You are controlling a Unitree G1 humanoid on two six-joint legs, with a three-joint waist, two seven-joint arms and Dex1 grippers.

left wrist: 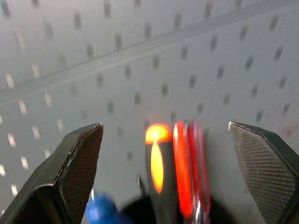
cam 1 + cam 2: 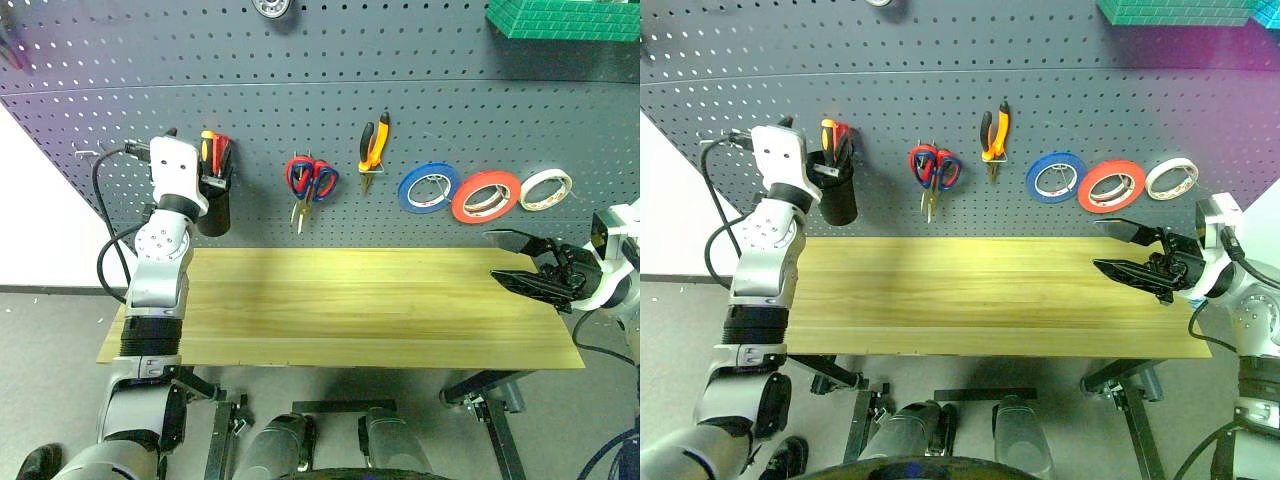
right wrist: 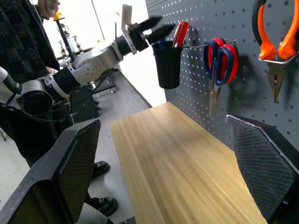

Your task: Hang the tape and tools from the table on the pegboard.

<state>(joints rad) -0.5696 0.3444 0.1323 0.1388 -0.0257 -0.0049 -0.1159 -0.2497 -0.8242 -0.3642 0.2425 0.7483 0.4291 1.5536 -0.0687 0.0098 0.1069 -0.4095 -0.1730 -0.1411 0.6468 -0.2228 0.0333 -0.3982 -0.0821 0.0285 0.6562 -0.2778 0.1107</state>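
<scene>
The slim red-handled screwdriver (image 1: 187, 163) stands in a black cup (image 2: 213, 208) on the dark grey pegboard (image 2: 450, 110), beside a yellow-and-black one (image 1: 156, 161). My left gripper (image 1: 166, 127) is open, its fingers wide on either side of the handles and not touching them. The orange-and-black pliers (image 2: 373, 145), the scissors (image 2: 311, 180) with red and blue handles, and the red tape (image 2: 486, 195) hang on hooks. My right gripper (image 2: 515, 262) is open and empty, level over the right end of the wooden table (image 2: 350, 300).
A blue roll (image 2: 428, 187) and a white roll (image 2: 545, 189) hang on either side of the red tape. A green bin (image 2: 565, 18) sits high on the board at the right. A person (image 3: 18, 46) stands off the table's left end.
</scene>
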